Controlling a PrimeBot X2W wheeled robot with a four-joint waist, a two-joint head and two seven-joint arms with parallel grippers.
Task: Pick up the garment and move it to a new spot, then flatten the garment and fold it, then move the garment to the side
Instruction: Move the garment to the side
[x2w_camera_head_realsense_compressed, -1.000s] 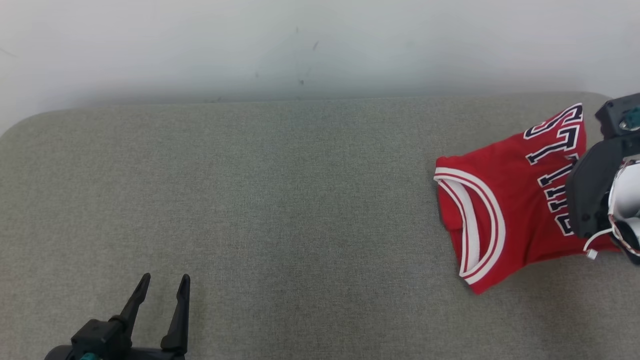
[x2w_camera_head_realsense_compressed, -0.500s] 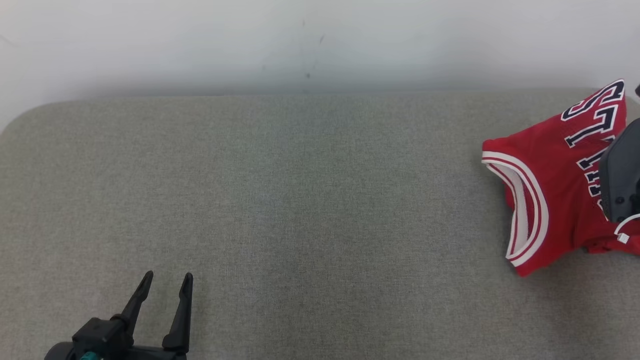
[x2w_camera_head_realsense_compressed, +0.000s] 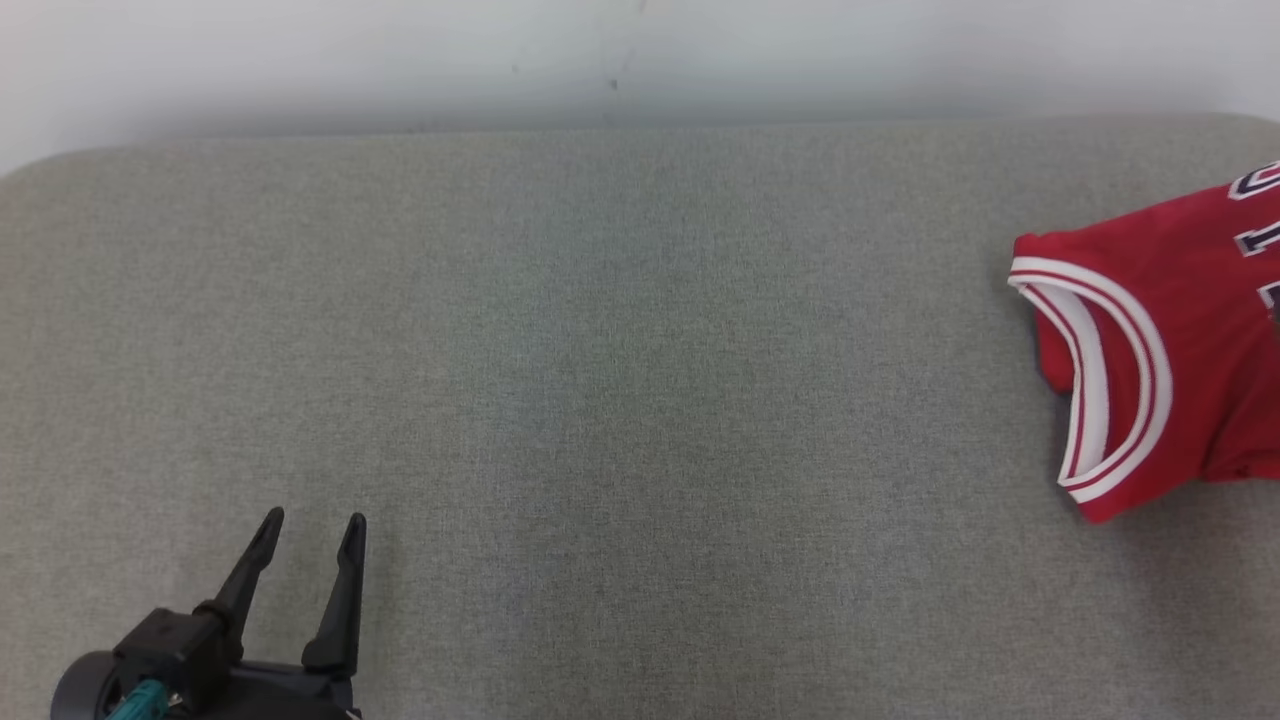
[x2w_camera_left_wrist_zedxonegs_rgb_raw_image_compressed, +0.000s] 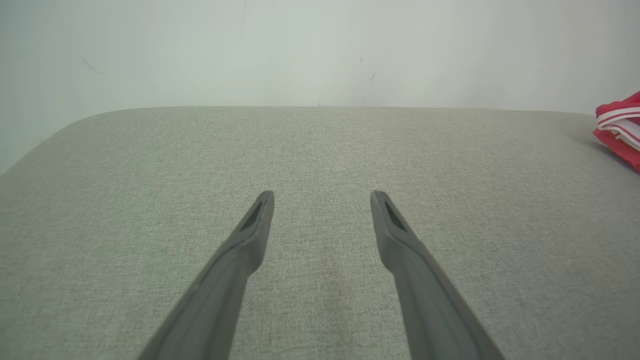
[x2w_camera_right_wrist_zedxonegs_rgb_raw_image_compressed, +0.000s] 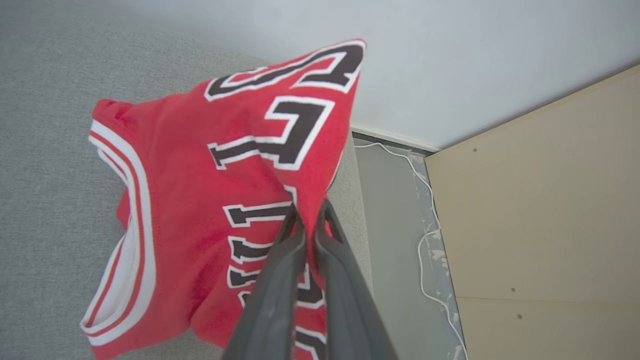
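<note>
Pinching the red jersey, the right claw is holding it raised, seemingly for the move-aside step; lowering and releasing beneath the claw is coming next. The left claw is gaping, empty.

Grey fabric surface — rounded far corners; red jersey rests on it at right end

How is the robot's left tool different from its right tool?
The left tool is open with nothing between its fingers; the right tool is shut on the red jersey. The left tool hangs over bare grey cushion, away from the jersey; the right tool is at the jersey's lettered part. Both have two long dark fingers.
</note>
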